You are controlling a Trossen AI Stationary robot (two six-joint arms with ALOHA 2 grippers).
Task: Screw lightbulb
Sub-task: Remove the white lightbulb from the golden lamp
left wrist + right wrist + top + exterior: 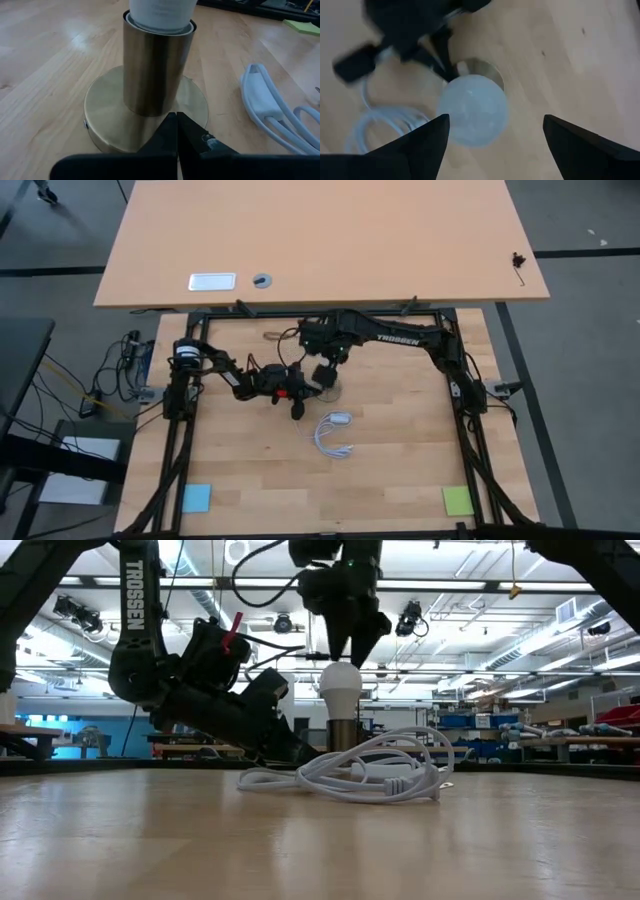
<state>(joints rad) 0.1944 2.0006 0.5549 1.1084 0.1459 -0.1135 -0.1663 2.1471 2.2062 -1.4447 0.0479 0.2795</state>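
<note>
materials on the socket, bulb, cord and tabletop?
Socket: looks like brushed brass-toned metal, with soft vertical reflections on the tube and a sheen on its round base.
Lightbulb: frosted white, matte; glass or plastic can't be told.
Cord: white, glossy, flexible jacket, probably plastic or rubber.
Tabletop: light wood planks with visible grain and seams, smooth finish.

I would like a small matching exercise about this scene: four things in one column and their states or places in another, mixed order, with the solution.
Things:
1. lightbulb
2. left gripper
3. right gripper
4. cord

States:
A. open, above the bulb
B. coiled on the table
C. standing upright in the brass socket
D. shut, tips on the socket's base

Pairs: 1-C, 2-D, 3-A, 4-B
</note>
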